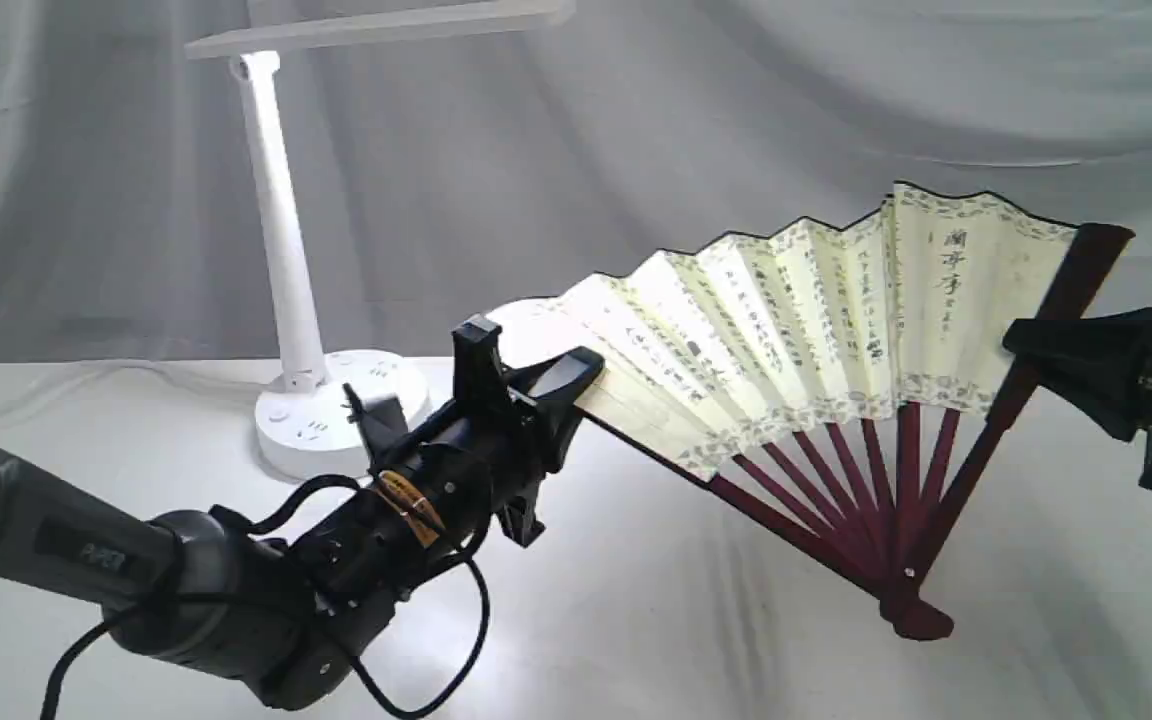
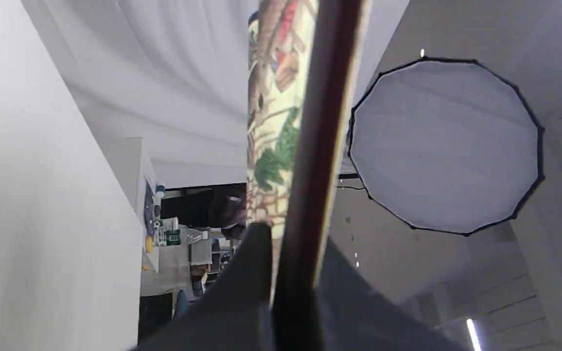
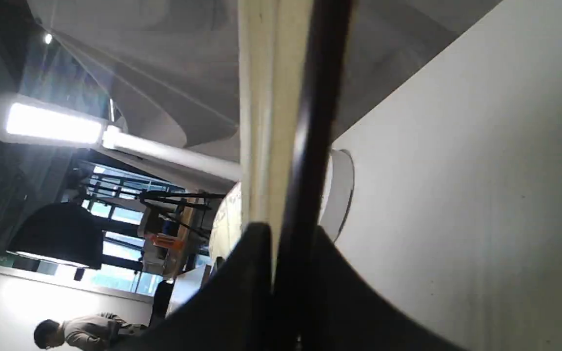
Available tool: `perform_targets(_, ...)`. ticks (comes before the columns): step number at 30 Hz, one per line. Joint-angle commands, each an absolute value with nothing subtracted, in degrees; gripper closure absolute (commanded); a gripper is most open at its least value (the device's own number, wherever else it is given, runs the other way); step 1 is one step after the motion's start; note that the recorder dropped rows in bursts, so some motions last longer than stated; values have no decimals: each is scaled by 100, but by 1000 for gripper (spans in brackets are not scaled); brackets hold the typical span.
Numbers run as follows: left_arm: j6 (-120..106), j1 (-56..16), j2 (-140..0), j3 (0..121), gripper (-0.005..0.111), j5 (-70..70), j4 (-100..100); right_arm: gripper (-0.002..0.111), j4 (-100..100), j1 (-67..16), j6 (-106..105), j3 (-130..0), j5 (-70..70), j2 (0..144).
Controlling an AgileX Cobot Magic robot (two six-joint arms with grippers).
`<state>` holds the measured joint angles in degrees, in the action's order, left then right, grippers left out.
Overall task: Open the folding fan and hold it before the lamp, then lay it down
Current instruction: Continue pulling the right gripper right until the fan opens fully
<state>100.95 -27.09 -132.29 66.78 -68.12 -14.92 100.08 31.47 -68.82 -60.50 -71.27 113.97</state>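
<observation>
The folding fan is spread open above the white table, cream pleats with black calligraphy facing the exterior camera, maroon ribs meeting at a pivot low on the right. My left gripper is shut on its left guard, and that dark guard runs between the fingers in the left wrist view. My right gripper is shut on the right guard; the guard's edge shows in the right wrist view. The white lamp stands at the back left, behind and left of the fan, its lit head showing in the right wrist view.
The lamp's round base with sockets sits just behind my left gripper. A black cable loops under the left arm. White cloth hangs as a backdrop.
</observation>
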Motion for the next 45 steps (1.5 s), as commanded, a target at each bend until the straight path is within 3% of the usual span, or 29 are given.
perform_targets(1, 10280, -2691, -13196, 6663, 107, -6996, -933, 108, 9606, 3298, -7169, -6045, -6996, 11371)
perform_targets(30, 10403, -2861, -13168, 5983, 107, -6996, 869, 108, 9995, 3445, -7340, -5143, -6726, 11371)
perform_targets(45, 9629, -2861, -12753, 5853, 107, -6996, 1651, 108, 9995, 4044, -7793, -4718, -6903, 11371)
